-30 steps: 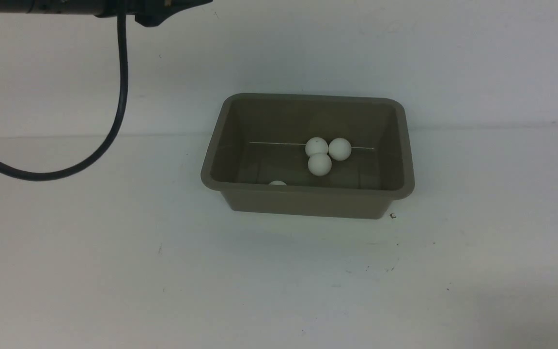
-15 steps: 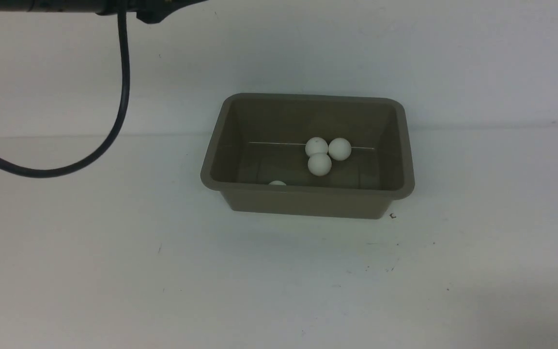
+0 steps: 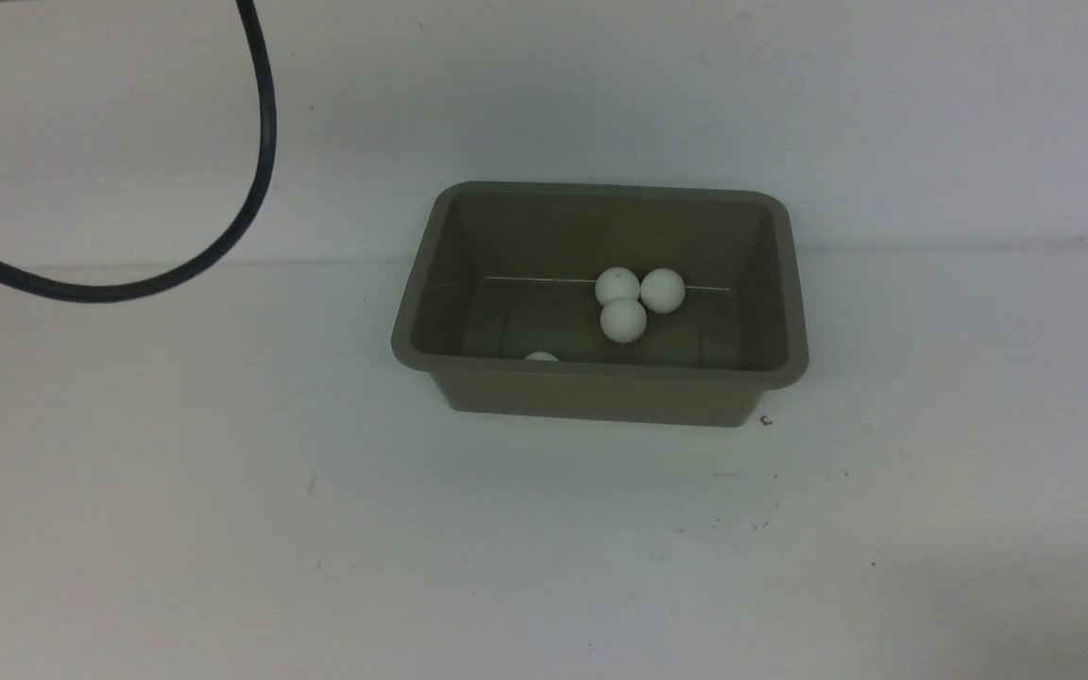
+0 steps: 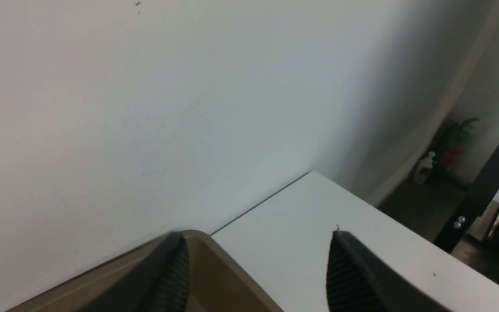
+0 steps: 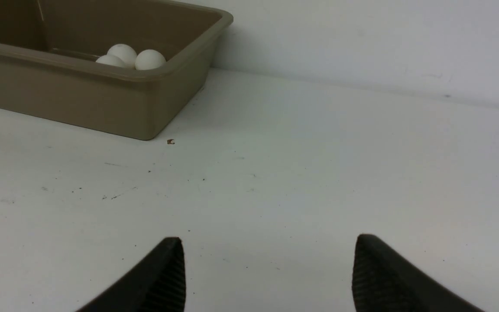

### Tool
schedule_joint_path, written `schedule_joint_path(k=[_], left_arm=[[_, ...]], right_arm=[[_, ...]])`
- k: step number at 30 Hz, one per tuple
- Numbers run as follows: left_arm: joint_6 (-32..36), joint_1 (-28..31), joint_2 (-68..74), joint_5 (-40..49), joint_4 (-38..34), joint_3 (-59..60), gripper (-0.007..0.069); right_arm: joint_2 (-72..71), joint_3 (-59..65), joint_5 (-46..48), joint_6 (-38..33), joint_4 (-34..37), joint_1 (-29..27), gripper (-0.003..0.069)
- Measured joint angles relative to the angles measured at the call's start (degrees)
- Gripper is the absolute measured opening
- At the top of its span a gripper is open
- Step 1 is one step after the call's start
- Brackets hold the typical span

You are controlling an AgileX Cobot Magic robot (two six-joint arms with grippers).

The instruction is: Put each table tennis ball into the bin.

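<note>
Four balls (image 3: 623, 320) in the bin (image 3: 601, 389)
Bench (image 3: 223, 491) bare around it; left gripper (image 4: 256, 268) and right gripper (image 5: 269, 273) both spread, grasping nothing.

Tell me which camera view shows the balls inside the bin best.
The front view: it looks down into the bin and shows three table tennis balls whole, plus a fourth peeking over the near rim. The right wrist view catches only three tops; the left wrist view shows none.

place: lab | cue: bare white table (image 3: 223, 529), fire extinguisher (image 4: 455, 143)
</note>
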Motion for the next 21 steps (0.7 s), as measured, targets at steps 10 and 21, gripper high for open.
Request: schedule_joint_path(k=[10, 21], left_arm=[[0.06, 0.0, 0.0, 0.05, 4.17, 0.0, 0.0394], [9.16, 0.0, 0.04, 0.32, 4.73, 0.0, 0.0394]], right_arm=[[0.0, 0.0, 0.0, 0.0, 0.0, 0.0, 0.0472], [0.0, 0.0, 0.0, 0.0, 0.0, 0.0, 0.0472]])
